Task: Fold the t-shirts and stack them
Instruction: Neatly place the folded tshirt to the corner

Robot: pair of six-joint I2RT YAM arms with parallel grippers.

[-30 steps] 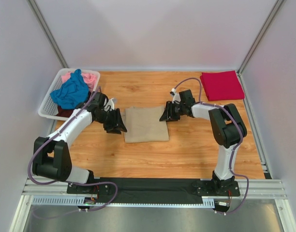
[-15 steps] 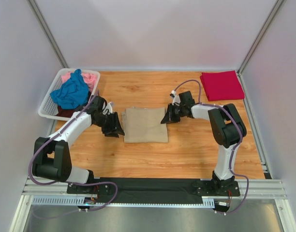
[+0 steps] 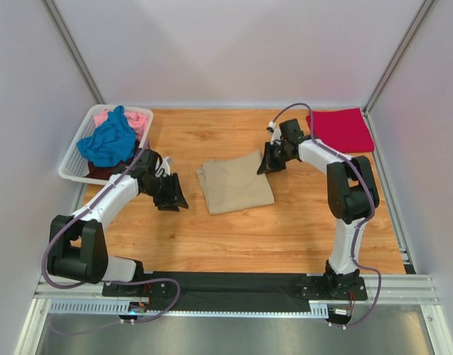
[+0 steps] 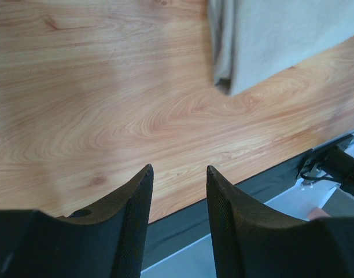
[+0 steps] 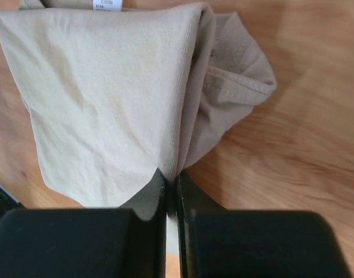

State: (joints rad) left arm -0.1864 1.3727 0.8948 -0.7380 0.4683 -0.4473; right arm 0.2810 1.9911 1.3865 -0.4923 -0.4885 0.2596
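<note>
Tan shirt (image 3: 235, 183) has swung round! A second ago it lay square to the table (image 3: 300, 229) edge between the two arms. Now it sits skewed, its far right corner pulled toward the back. Right gripper (image 5: 170, 176) has travelled with that corner, further back and further right than before. Its jaws are pressed together on the cloth. The wrist view shows the two black fingers nipped tight on the shirt's folded edge. A bunched hem or sleeve spills out to one side of them, and a small label peeks out at the top of the flat panel.

Left gripper (image 4: 180, 174) has backed off to the left and now sits clear of the shirt. Its fingers are spread with bare wood, the dark table edge and the grey beyond it showing between them, and nothing is held. In that wrist view one corner of the tan shirt lies at the upper right, well apart from the fingertips.

Elsewhere nothing has stirred. Red shirt (image 3: 339, 129) lies folded flat in the far right corner of the table, near the right arm's elbow but not touched by it. Over in the far left corner stands the basket (image 3: 69, 164). A blue shirt (image 3: 106, 142) is heaped on top in it, with a pink shirt (image 3: 140, 118) behind. A dark shirt (image 3: 99, 171) shows underneath at the near side. All three are crumpled and unfolded.
</note>
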